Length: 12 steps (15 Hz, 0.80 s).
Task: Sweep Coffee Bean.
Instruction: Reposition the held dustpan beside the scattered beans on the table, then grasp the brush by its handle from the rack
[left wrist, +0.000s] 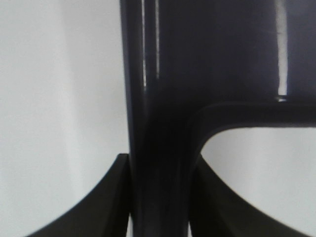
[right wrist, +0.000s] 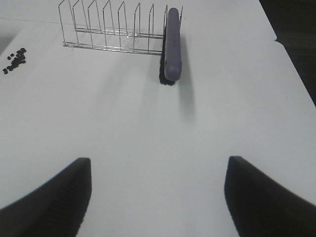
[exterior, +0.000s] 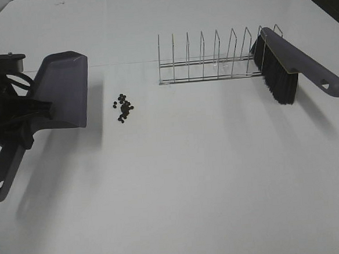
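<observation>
A small pile of dark coffee beans (exterior: 124, 107) lies on the white table, just right of the grey dustpan (exterior: 65, 90). My left gripper (exterior: 26, 116) is shut on the dustpan's handle and holds the pan tilted, its mouth toward the beans. The left wrist view shows the handle (left wrist: 158, 123) clamped between the fingers of the left gripper (left wrist: 160, 197). A grey brush with black bristles (exterior: 281, 67) leans in the end of a wire rack (exterior: 205, 60). My right gripper (right wrist: 158, 187) is open and empty, some way short of the brush (right wrist: 173, 47). The beans (right wrist: 15, 59) show far off in that view.
The wire rack (right wrist: 108, 29) stands across the back middle of the table, right of the beans. The white table (exterior: 190, 178) stretches bare toward the front. Its right edge and dark floor show beyond the brush.
</observation>
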Motion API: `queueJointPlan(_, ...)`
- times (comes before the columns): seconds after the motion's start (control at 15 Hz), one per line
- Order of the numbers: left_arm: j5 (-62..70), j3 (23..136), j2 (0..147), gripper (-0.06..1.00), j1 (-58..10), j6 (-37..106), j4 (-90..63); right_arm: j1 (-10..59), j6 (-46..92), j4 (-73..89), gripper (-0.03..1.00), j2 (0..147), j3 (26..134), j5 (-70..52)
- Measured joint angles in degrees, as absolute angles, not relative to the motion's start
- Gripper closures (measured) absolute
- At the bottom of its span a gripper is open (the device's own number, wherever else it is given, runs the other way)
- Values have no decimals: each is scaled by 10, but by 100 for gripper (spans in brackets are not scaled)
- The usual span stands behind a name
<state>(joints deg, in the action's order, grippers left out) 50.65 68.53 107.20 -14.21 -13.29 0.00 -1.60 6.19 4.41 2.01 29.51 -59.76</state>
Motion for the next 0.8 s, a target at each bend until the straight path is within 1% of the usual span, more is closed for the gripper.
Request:
queueJointPlan(0.07, 506, 685, 1072, 67, -142, -133, 0, -16, 60, 44, 35, 30, 297, -589)
queueJointPlan(0.13, 506, 685, 1072, 67, -142, -133, 0, -16, 57, 44, 35, 58, 301, -555)
queueJointPlan(0.4, 506, 685, 1072, 67, -142, -125, 0, -16, 53, 46, 35, 231, 327, -397)
queueJointPlan(0.47, 506, 685, 1072, 67, -142, -123, 0, -16, 53, 47, 35, 313, 355, -357)
queueJointPlan(0.53, 506, 685, 1072, 67, -142, -123, 0, -16, 53, 48, 35, 370, 382, -342)
queueJointPlan(0.8, 506, 685, 1072, 67, -142, -118, 0, -16, 53, 48, 35, 606, 523, -339)
